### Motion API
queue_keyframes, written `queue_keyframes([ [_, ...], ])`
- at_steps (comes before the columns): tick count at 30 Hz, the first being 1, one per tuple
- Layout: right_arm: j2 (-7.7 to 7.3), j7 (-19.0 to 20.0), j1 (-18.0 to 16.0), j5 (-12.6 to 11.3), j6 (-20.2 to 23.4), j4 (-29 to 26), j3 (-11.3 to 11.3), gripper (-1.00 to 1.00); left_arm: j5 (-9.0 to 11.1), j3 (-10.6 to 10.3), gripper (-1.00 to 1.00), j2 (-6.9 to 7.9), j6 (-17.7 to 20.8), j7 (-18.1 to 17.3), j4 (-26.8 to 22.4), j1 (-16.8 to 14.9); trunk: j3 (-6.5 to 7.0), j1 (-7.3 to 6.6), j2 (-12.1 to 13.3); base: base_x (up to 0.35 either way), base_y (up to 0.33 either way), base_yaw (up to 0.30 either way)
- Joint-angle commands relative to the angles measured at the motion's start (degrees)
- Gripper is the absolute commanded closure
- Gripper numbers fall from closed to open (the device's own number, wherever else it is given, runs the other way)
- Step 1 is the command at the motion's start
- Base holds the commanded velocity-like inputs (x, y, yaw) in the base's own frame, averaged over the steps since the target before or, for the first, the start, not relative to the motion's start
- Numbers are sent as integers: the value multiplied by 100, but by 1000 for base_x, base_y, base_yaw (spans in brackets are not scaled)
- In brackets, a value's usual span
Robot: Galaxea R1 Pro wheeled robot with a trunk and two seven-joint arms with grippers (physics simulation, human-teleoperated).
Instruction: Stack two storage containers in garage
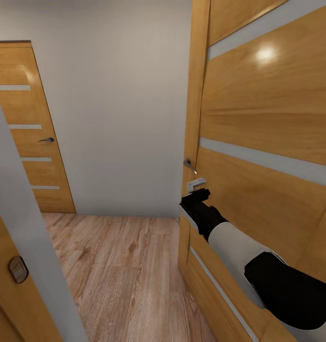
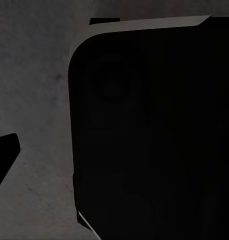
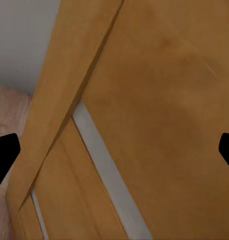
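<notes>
The two storage containers are out of view. My right gripper (image 1: 197, 191) reaches up to an orange-wood door (image 1: 267, 142) with pale horizontal slits, just below its metal handle (image 1: 190, 165). In the right wrist view the right gripper (image 3: 114, 155) is open, its black fingertips (image 3: 4, 155) far apart, with the door panel (image 3: 159, 125) close in front and nothing between them. In the left wrist view one black fingertip (image 2: 4, 157) of my left gripper (image 2: 114, 155) stands wide at the frame's edge over rough dark grey floor (image 2: 34, 100), beside a large black rounded body (image 2: 154, 135).
Light wood planks (image 1: 120, 275) run ahead to a white wall (image 1: 120, 118). A second orange-wood door (image 1: 30, 133) stands shut at the back left. A white wall edge (image 1: 34, 247) and a wooden frame with a latch plate (image 1: 18, 269) crowd the near left.
</notes>
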Motion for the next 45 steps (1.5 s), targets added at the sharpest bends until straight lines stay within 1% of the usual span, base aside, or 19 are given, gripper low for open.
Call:
queue_keyframes([
  [1,0,-50,-6,-63,17,-1,35,-100,0,-4,-100,-1,3,13,-8,1,-6,0,-3,0,0,0],
  [9,0,-49,-4,-67,18,-4,27,-100,0,-6,-100,1,3,13,-8,1,-6,0,-3,22,0,0],
  [23,0,-140,-4,-63,45,50,50,-100,0,-6,-100,0,-5,13,-28,1,-6,0,-3,288,0,0],
  [28,0,-444,-10,-54,123,78,68,-100,0,2,-100,-5,3,13,-113,1,-6,0,-3,130,0,0],
  [30,0,-520,-12,-51,119,217,74,-100,0,3,-100,-8,3,13,-119,1,-6,0,-3,17,0,0],
  [33,0,-548,-12,-31,59,578,84,-100,0,3,-100,-9,3,13,-121,1,-6,0,-3,6,0,0],
  [35,0,-554,-14,-25,30,702,86,-100,0,3,-100,-7,3,13,-122,1,-6,0,-3,2,0,0],
  [45,0,-566,-47,-15,-15,803,81,-100,0,2,-100,-5,3,13,-128,1,-6,0,-3,0,0,0],
])
